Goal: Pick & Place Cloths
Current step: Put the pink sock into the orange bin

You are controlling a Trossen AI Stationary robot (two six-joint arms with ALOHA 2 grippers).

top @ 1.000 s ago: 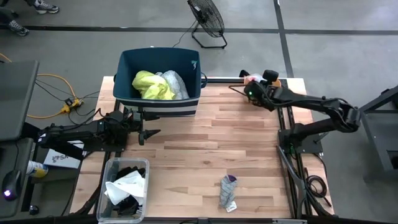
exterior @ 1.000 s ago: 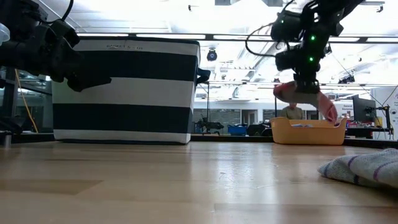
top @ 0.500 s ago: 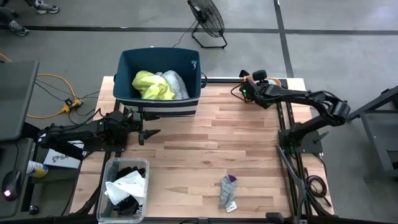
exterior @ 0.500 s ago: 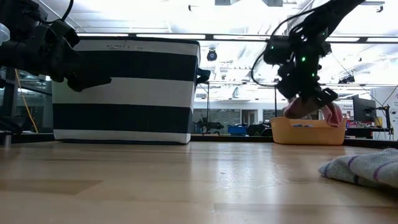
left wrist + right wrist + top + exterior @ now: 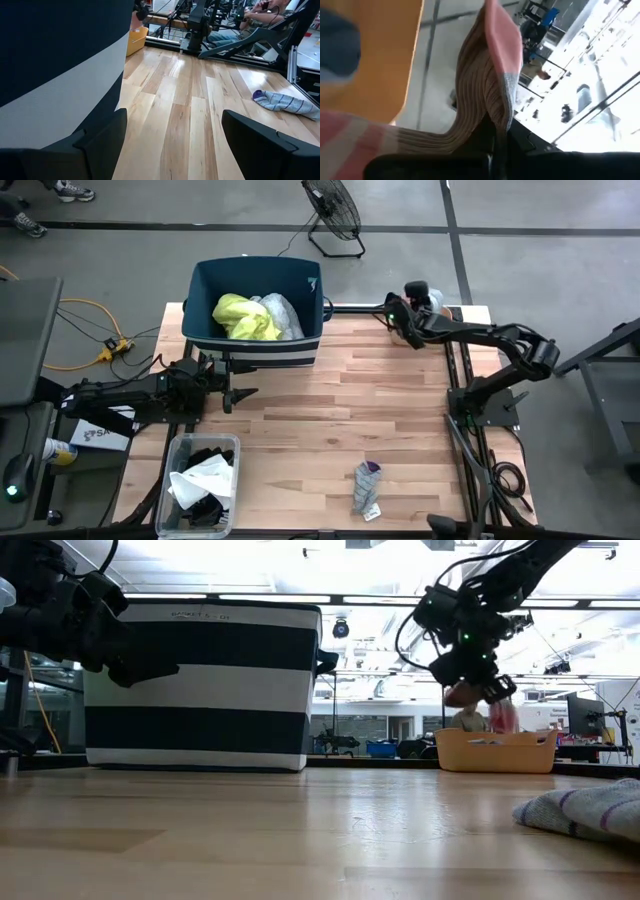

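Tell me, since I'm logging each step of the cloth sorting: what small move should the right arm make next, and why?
Probably release the sock over the orange tray. The right end effector is shut on the sock, lifted above the orange tray at the table's far right corner, so the tray looks like the drop spot; the dark-blue bin already holds a neon-yellow garment. The left end effector waits open by the bin.

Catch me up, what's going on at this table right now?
The right end effector is shut on a sock with a pink toe, holding it in the air above the small orange tray at the table's far right corner. The left end effector waits open, low beside the striped dark-blue bin, which already holds a neon-yellow garment. A small white-blue rag lies on the table's near side.
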